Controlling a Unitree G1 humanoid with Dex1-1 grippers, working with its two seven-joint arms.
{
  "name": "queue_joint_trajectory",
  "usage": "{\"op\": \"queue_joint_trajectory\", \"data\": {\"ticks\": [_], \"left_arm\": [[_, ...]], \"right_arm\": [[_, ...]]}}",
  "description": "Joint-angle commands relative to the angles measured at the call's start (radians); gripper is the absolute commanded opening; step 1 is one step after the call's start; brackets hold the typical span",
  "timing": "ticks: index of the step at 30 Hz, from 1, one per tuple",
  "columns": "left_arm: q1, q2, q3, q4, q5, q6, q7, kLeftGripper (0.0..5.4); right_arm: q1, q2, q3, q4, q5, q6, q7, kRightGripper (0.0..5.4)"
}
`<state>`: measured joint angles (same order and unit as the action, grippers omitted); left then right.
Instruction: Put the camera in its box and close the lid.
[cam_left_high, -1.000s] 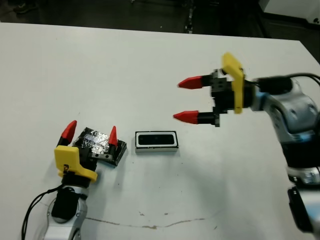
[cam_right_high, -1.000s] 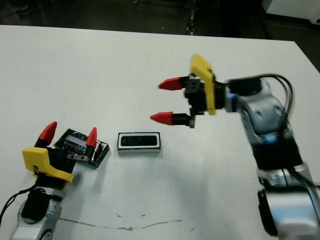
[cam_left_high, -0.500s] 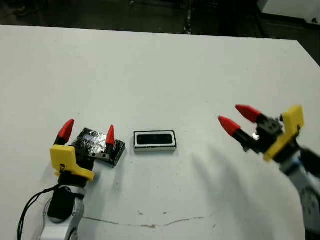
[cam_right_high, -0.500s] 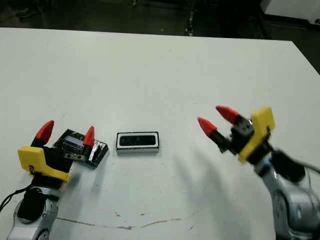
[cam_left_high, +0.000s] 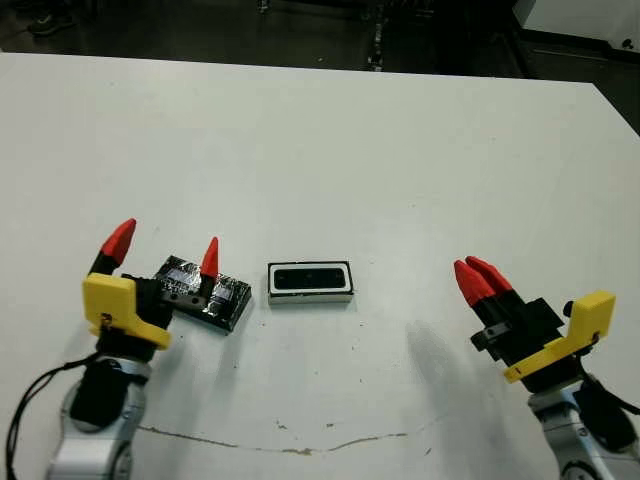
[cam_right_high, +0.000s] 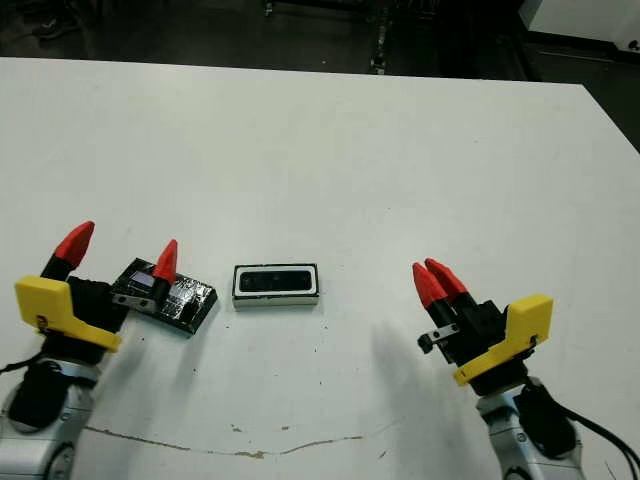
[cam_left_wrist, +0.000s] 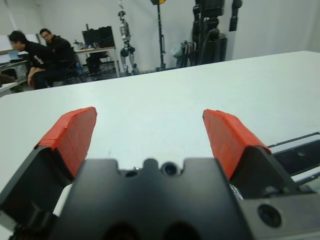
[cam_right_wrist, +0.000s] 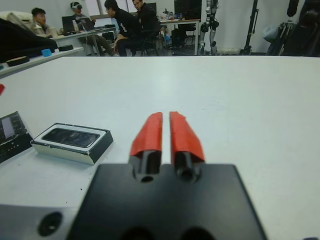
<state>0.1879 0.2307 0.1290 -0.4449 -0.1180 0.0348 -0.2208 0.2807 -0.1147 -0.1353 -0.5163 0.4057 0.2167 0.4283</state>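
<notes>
No readable writing; your left gripper (cam_left_high: 160, 258) fingers spread over the lid (cam_left_high: 205, 299), right gripper (cam_left_high: 480, 276) fingers pressed together, empty, above the white desk (cam_left_high: 320, 140).

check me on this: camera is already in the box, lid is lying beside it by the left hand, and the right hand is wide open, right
Not quite. The camera is in the box and the lid lies beside it by the left hand, but the right hand is shut, not open. The right wrist view shows its two red fingers pressed together.
</notes>
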Motion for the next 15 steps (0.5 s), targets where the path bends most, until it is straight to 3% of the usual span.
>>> {"op": "queue_joint_trajectory", "data": {"ticks": [1, 4, 8, 11, 15], "left_arm": [[-0.045, 0.105, 0.052, 0.009, -0.038, 0.012, -0.089, 5.40], [-0.103, 0.246, 0.099, 0.017, -0.101, 0.065, -0.220, 5.40], [-0.237, 0.542, 0.125, 0.103, -0.209, 0.164, -0.545, 5.40], [-0.409, 0.726, 0.070, 0.246, -0.259, 0.226, -0.800, 5.40], [-0.657, 0.811, -0.087, 0.457, -0.203, 0.119, -1.105, 5.40]], "right_arm": [[0.004, 0.002, 0.004, 0.011, 0.017, 0.002, -0.024, 0.02], [0.005, -0.003, 0.017, 0.010, 0.013, 0.000, -0.038, 0.02], [0.009, -0.011, 0.031, 0.012, -0.016, -0.017, -0.054, 0.02], [0.010, -0.011, 0.033, 0.018, -0.019, -0.023, -0.058, 0.02], [0.012, -0.008, 0.032, 0.025, -0.014, -0.027, -0.059, 0.02]]}}
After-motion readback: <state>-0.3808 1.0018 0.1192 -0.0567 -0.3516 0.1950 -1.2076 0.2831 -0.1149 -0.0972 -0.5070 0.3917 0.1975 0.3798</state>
